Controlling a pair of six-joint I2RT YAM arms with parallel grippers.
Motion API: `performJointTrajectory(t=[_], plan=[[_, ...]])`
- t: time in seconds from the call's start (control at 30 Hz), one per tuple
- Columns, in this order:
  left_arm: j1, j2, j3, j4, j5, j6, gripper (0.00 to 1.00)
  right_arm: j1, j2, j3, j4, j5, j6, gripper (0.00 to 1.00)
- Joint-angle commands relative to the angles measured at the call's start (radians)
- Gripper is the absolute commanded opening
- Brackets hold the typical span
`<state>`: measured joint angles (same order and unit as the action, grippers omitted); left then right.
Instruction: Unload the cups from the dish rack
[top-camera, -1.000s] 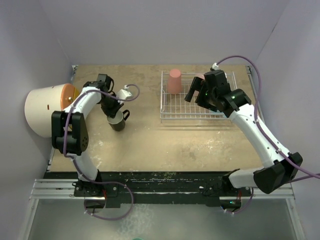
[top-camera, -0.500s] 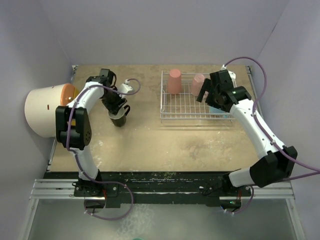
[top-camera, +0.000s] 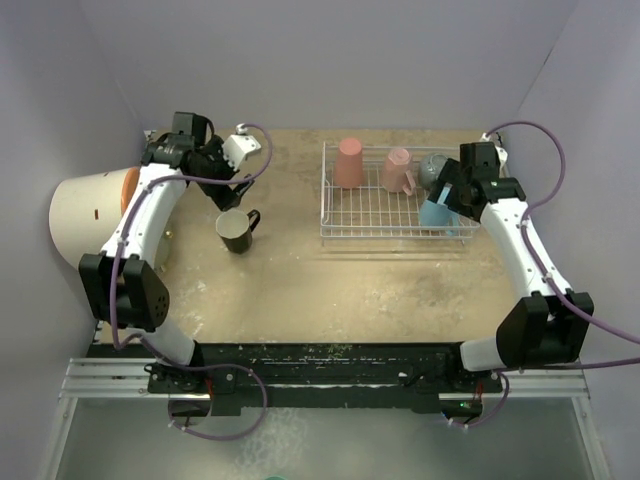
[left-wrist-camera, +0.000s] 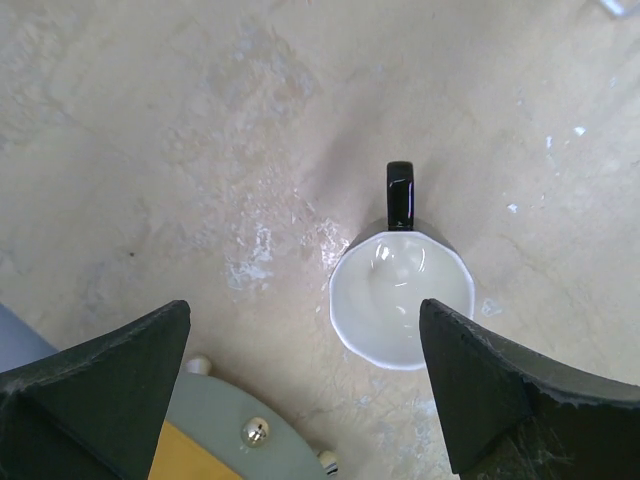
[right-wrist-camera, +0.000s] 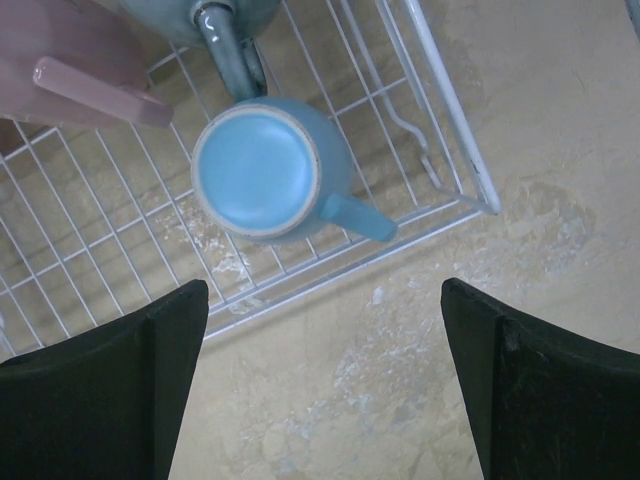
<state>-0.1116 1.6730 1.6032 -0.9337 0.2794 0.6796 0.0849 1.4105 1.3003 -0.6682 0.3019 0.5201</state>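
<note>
Black mug (top-camera: 236, 231), glossy dark outside and white inside, stands upright on the tan table (top-camera: 300, 285) left of centre in the overhead view. It sits apart from the left gripper (left-wrist-camera: 305, 325), whose jaws are spread wide above it and empty. White wire dish rack (top-camera: 385, 218), upper right, holds a salmon-red tumbler (top-camera: 349, 163), pale pink mug (top-camera: 398, 170), dark grey-blue mug (top-camera: 435, 168) and, in its lower right corner, the light blue mug (right-wrist-camera: 262, 170), over which the right gripper (right-wrist-camera: 322, 290) hangs, jaws wide, gripping nothing.
</note>
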Motion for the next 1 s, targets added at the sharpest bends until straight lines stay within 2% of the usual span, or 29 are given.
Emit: performJointTrajectory(t=[0.0, 0.33, 0.63, 0.8, 0.97], plan=[[-0.002, -0.085, 0.044, -0.017, 0.082, -0.037, 0.99, -0.025, -0.014, -0.001, 0.099, -0.063, -0.059, 1.0], [-0.002, -0.182, 0.029, -0.034, 0.126, -0.055, 0.99, -0.065, 0.066, -0.049, 0.164, -0.131, -0.114, 0.98], [-0.002, -0.229, 0.012, -0.042, 0.147, -0.06, 0.99, -0.086, 0.128, -0.048, 0.195, -0.252, -0.116, 0.94], [-0.002, -0.246, -0.001, -0.04, 0.141, -0.057, 0.99, -0.083, 0.107, -0.106, 0.282, -0.336, -0.099, 0.9], [-0.002, -0.251, 0.0, -0.042, 0.141, -0.061, 0.99, -0.048, 0.098, -0.119, 0.293, -0.375, -0.091, 0.88]])
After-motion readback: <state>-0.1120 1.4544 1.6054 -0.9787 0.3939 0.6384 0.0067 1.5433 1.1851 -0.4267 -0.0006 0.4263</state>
